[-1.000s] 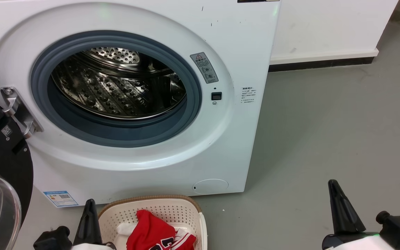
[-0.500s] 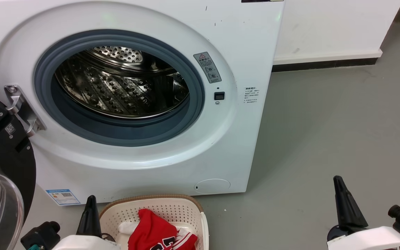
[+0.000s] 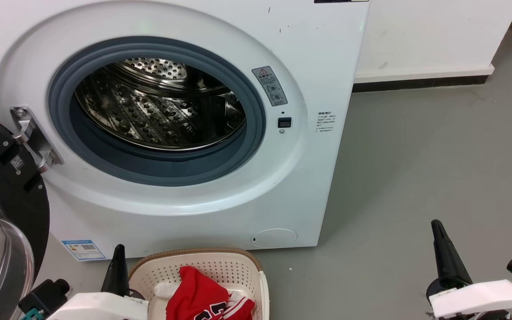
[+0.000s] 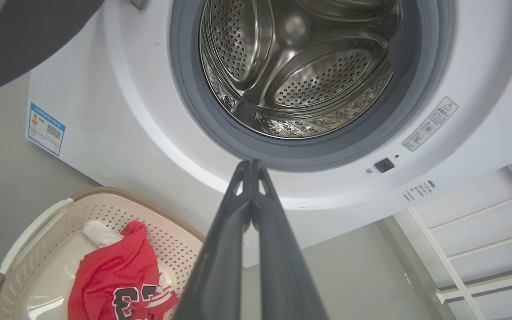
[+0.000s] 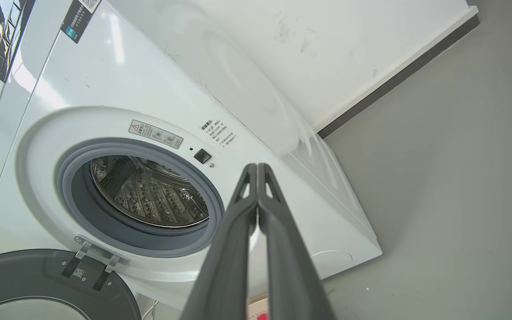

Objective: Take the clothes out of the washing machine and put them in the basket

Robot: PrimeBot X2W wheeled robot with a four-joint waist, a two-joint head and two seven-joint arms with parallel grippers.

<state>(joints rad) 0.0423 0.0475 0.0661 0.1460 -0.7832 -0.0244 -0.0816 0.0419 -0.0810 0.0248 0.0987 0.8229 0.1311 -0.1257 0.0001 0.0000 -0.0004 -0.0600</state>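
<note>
The washing machine point(image 3: 318, 53) is seen standing on a grey floor point(image 3: 416, 155). Its round black-rimmed door point(image 3: 2, 178) is swung fully open to the left on a metal hinge point(image 3: 34, 140). Within the grey rubber gasket point(image 3: 256, 133), the perforated steel drum point(image 4: 300, 75) is shown with its lifters and glinting wall exposed. A warning sticker point(image 3: 270, 86) and a small black latch socket point(image 3: 284, 122) are placed to the right of the opening. A blue label point(image 3: 83, 250) is stuck at the lower left corner of the front panel.

The basket point(image 3: 234, 272) is set on the floor just in front of the machine, below the opening. The clothes point(image 3: 196, 295) are found lying inside it: crumpled red fabric with black-and-white numerals and striped edging, spread over a white piece at the basket's bottom.

The left gripper point(image 4: 250, 162) is held just beside the basket's left rim and is pointed toward the machine's front. Its fingers point(image 4: 220, 266) are pressed together along their length, and nothing is gripped between them. The right gripper point(image 5: 256, 165) is held well apart from the basket, over bare floor to the right of the machine. Its fingers point(image 5: 234, 266) are likewise closed against each other, and nothing is held. A white wall point(image 3: 416, 35) with a dark skirting strip is seen behind the machine on the right.
</note>
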